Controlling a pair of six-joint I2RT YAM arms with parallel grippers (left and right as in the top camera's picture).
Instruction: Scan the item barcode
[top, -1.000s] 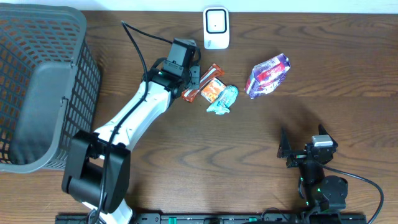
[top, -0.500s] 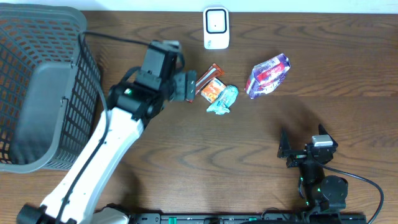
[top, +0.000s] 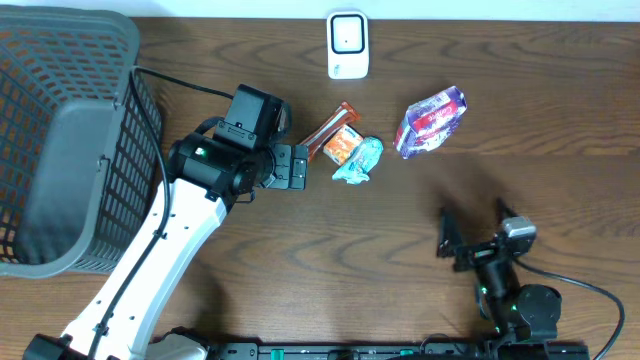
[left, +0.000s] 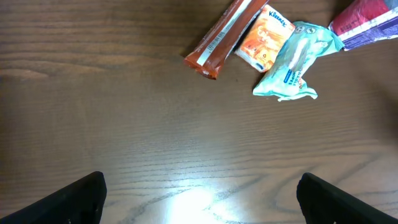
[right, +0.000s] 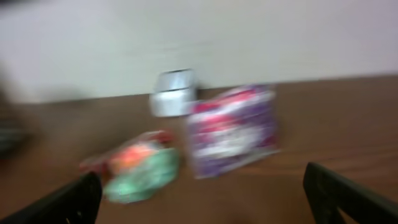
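A white scanner (top: 347, 45) stands at the table's far edge. Below it lie a red-brown bar (top: 328, 130), an orange Kleenex pack (top: 342, 146) and a teal packet (top: 358, 160), with a purple and red bag (top: 430, 121) to their right. My left gripper (top: 290, 167) is open and empty, just left of the bar's near end. Its wrist view shows the bar (left: 224, 34), Kleenex pack (left: 266, 37) and teal packet (left: 292, 61) ahead of the wide jaws (left: 199, 199). My right gripper (top: 475, 232) is open near the front edge. Its blurred wrist view faces the bag (right: 233, 130) and the scanner (right: 174, 92).
A dark mesh basket (top: 140, 130) fills the left side of the table. The left arm's cable runs along the basket's right wall.
My left gripper has drawn back to the left and toward the front. The right gripper has tilted slightly, and its view is blurred.
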